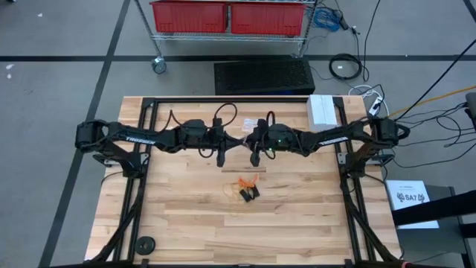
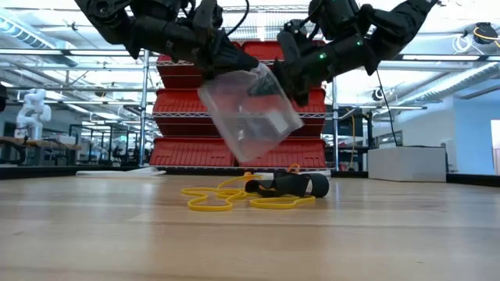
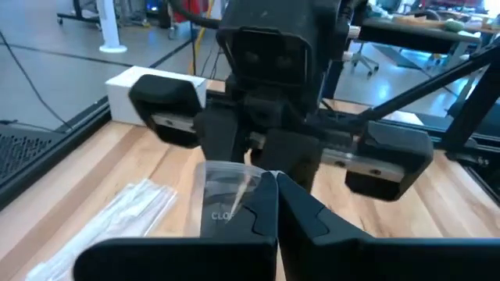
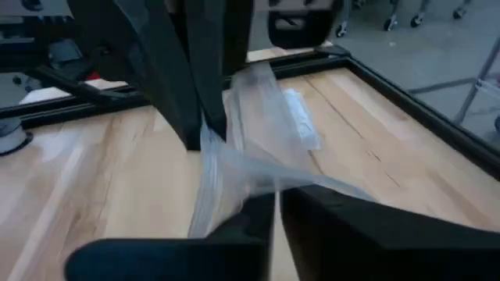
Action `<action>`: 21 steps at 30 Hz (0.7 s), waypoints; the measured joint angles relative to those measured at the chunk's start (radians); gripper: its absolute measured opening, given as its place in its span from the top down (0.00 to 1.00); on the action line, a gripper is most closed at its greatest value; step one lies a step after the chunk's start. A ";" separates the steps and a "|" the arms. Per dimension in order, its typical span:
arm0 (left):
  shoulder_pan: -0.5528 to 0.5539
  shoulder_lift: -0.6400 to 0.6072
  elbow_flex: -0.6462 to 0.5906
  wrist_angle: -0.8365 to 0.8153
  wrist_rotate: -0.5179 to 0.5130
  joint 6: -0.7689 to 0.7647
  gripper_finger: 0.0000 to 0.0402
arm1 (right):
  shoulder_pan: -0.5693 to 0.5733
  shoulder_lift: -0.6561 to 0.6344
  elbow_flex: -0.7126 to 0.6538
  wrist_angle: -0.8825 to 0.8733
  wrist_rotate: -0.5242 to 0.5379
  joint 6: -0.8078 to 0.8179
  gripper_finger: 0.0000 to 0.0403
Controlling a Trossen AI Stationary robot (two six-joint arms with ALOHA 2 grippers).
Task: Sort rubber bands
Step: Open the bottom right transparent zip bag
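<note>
- A clear plastic bag (image 2: 250, 111) is held in the air above the table (image 1: 297, 216), between the two arms near the table's middle.
- The left tool (image 3: 275, 204) is closed narrowly on one edge of the bag.
- The right tool (image 4: 277, 204) is pinched on the opposite edge of the same bag.
- The rubber bands (image 2: 234, 197) are seen lying in a small pile on the table, just in front of the tools; yellow loops and black pieces are visible among them.
- More clear bags (image 3: 117, 215) are seen flat on the table beside the arms.
</note>
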 joint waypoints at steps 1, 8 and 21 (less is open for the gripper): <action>-0.003 0.009 0.000 0.017 -0.002 0.000 1.00 | -0.001 0.005 0.000 0.003 -0.020 0.001 0.98; -0.003 0.042 0.000 0.098 -0.007 -0.025 1.00 | -0.001 0.054 0.000 0.033 -0.038 0.038 0.97; -0.003 0.039 0.000 0.064 -0.023 -0.017 1.00 | -0.003 -0.067 0.000 -0.158 -0.041 0.066 0.59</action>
